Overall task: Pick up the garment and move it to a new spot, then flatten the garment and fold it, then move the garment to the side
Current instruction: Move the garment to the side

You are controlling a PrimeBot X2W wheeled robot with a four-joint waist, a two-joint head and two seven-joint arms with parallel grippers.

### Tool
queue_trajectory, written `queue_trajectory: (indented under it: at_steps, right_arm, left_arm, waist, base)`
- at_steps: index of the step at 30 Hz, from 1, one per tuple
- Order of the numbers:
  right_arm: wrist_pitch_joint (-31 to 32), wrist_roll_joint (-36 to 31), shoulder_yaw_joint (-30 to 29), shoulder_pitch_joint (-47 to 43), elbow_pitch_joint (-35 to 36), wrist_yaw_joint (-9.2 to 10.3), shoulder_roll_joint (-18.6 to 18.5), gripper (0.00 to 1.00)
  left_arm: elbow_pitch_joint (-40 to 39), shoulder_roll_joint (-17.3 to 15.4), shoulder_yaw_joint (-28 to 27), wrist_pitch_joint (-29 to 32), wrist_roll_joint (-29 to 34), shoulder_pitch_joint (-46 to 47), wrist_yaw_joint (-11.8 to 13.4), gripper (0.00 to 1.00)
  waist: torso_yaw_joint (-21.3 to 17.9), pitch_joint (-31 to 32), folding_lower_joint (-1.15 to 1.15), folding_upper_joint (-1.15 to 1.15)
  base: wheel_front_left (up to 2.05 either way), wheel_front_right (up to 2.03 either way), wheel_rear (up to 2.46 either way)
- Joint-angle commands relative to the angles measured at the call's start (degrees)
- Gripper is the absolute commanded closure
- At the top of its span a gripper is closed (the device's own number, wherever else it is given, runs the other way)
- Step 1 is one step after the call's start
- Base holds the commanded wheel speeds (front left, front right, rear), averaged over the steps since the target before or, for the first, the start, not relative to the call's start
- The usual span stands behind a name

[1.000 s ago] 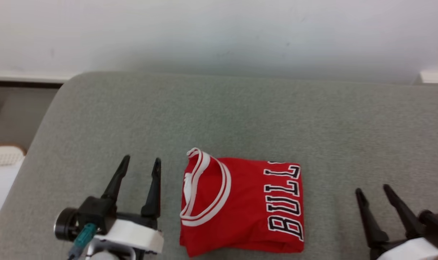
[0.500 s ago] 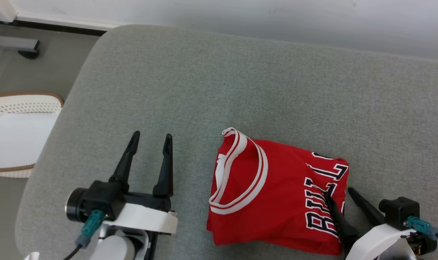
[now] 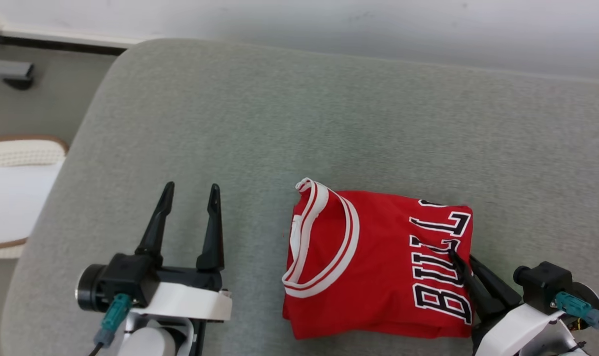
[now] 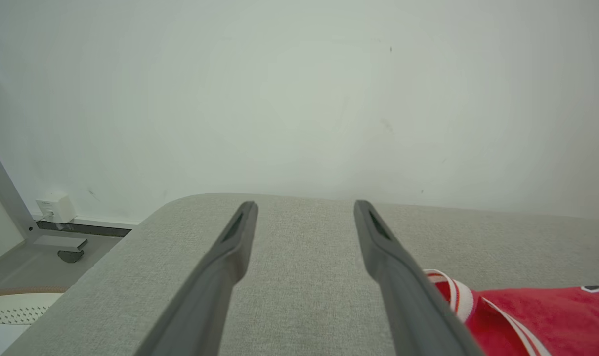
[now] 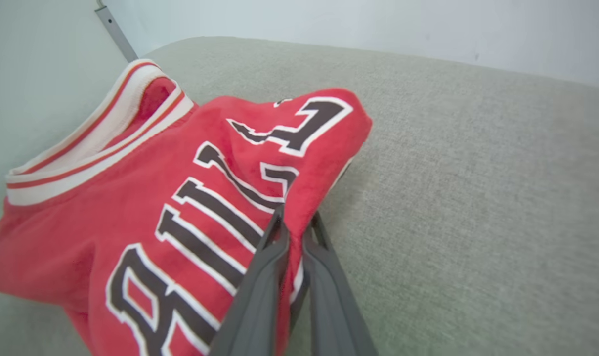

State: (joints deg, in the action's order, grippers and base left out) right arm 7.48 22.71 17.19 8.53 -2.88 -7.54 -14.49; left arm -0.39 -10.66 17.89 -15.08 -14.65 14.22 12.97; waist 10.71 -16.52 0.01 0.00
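The red jersey [image 3: 378, 267] lies folded into a compact rectangle at the lower centre-right of the head view, on a grey upholstered seat [image 3: 329, 123] with a fine woven nap. It looks light and fully limp: a soft, slightly fuzzy knit in several stacked layers, so nothing holds its shape once lifted. The ribbed white-and-red collar [image 3: 353, 230] curves along the left part of the bundle and is the thickest, firmest band. The black, white-edged lettering [image 3: 438, 277] down the right side seems a little stiffer than the cloth around it.

The right gripper [image 3: 461, 254], at the lower right, is pinched together on the jersey's right folded edge. In the right wrist view the cloth bulges between the two dark fingers [image 5: 260, 277], and the corner above them humps up off the seat.

The left gripper [image 3: 191, 187], at the lower left, stands spread wide and holds nothing, just beside the collar side of the jersey.

A one-edge pinch probably lets the layers slide and the fold sag open. A second hold near the collar edge would likely keep it together.
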Motion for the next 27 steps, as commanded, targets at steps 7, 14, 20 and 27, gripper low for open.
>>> queue_trajectory:
  at_steps: [7,14,20,27]
  right_arm:
    - [-1.03,0.44,1.09,0.23,3.81,0.15,-2.93,1.0]
    - [-3.11,2.44,0.54,3.36,0.81,0.15,-5.43,1.0]
    - [-5.54,3.9,-1.13,7.6,-2.97,0.15,-8.43,1.0]
    - [-9.42,5.31,-5.64,16.2,-9.63,0.16,-15.61,1.0]
  left_arm:
    - [-0.69,-1.56,-1.26,-0.06,1.66,-1.14,-1.14,0.0]
    - [-0.92,-2.98,-0.23,1.06,2.39,0.5,-2.11,0.0]
    - [-1.76,-2.97,1.39,2.53,2.94,2.97,-2.78,0.0]
    - [-3.29,-2.63,3.55,3.96,4.87,8.33,-3.93,0.0]
  waist:
    - [-13.3,1.67,-0.01,0.0]
    - [-24.26,1.34,-0.01,0.0]
    - [-27.96,-1.1,-0.01,0.0]
    - [-26.82,-7.89,-0.01,0.0]
  base:
    - [0.0,0.0,0.0]
    - [0.0,0.0,0.0]
    - [0.0,0.0,0.0]
    - [0.0,0.0,0.0]
